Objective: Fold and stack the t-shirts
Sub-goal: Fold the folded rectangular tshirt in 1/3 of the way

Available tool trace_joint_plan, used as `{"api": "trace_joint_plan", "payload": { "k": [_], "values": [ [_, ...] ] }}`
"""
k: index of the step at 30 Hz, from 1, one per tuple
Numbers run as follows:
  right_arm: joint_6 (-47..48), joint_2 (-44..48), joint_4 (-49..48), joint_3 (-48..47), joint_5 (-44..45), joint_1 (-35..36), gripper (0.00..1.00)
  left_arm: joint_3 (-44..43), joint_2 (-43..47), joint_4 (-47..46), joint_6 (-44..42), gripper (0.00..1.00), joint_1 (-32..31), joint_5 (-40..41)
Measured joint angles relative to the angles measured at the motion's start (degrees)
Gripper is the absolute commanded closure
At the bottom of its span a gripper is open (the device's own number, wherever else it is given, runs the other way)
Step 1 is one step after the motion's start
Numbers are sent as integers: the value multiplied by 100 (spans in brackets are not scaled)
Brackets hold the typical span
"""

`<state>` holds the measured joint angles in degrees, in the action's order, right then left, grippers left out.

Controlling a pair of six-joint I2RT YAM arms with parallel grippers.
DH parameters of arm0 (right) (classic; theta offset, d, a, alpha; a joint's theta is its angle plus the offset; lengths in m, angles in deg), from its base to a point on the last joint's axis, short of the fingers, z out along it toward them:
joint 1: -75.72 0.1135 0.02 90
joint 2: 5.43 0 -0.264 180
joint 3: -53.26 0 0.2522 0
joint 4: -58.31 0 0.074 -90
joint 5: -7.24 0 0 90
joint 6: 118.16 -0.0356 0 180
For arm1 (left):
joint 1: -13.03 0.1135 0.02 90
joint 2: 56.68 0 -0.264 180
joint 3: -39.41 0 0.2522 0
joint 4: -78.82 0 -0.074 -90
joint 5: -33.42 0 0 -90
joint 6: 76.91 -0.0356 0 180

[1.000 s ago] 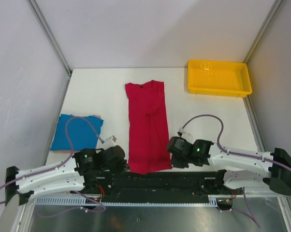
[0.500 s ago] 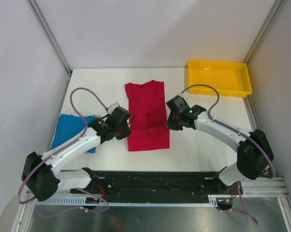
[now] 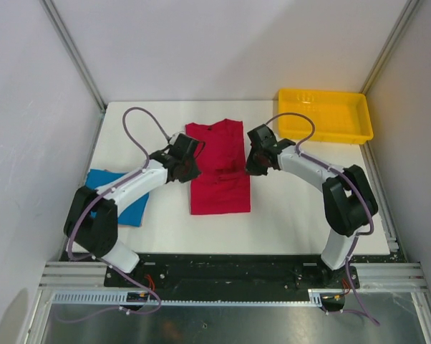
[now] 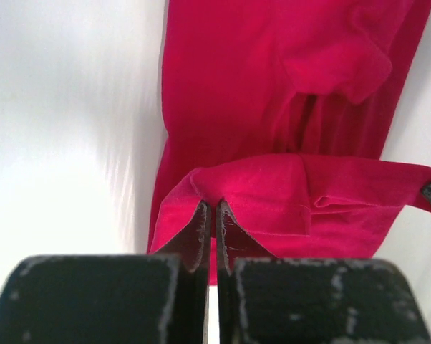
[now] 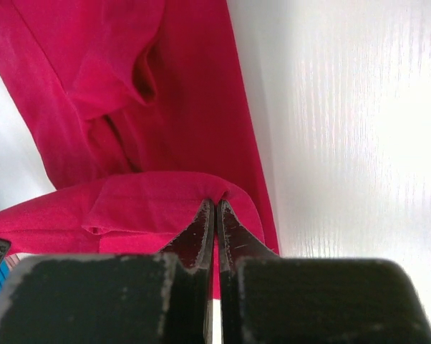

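Seen from above, two t-shirts lie on the white table (image 3: 301,208): one crimson t-shirt (image 3: 219,190) in the middle, collar toward the far edge, and one blue t-shirt (image 3: 133,208) folded flat near the left edge, well apart from it and partly hidden under the left arm. Two arms reach in from either side, the left gripper (image 3: 192,170) at the crimson t-shirt's left edge and the right gripper (image 3: 247,166) at its right edge, both about midway along the garment, where the cloth's near part lies doubled over the rest. One yellow tray (image 3: 323,136) sits at the far right corner, away from both shirts. The left wrist camera shows its two dark fingers pressed together with a corner of red cloth pinched between the tips, the raised hem stretching off to the right across one flatter layer below, with a sleeve bunched toward the top; a dark tip at the right edge meets the same hem. The right wrist camera gives the mirror picture: its two fingers closed tight on the opposite corner of the crimson t-shirt, the lifted fold running left above the spread shirt, bare table to the right, and a sliver of blue at the lower left corner.
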<state>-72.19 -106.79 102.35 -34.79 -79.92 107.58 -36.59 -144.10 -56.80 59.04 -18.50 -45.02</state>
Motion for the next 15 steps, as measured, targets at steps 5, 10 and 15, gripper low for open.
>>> {"api": "trace_joint_plan", "payload": {
  "k": [5, 10, 15],
  "values": [
    [149, -332, -85, -306, -131, -188, 100, -232, -457, -136, -179, 100, 243, -83],
    [293, -726, -175, -660, -284, -323, 80, -483, -901, -260, -341, 79, 367, -179],
    [608, -1156, -111, -1071, -376, -393, 52, -581, -1147, -387, -590, 35, 485, -297]
  ]
}}
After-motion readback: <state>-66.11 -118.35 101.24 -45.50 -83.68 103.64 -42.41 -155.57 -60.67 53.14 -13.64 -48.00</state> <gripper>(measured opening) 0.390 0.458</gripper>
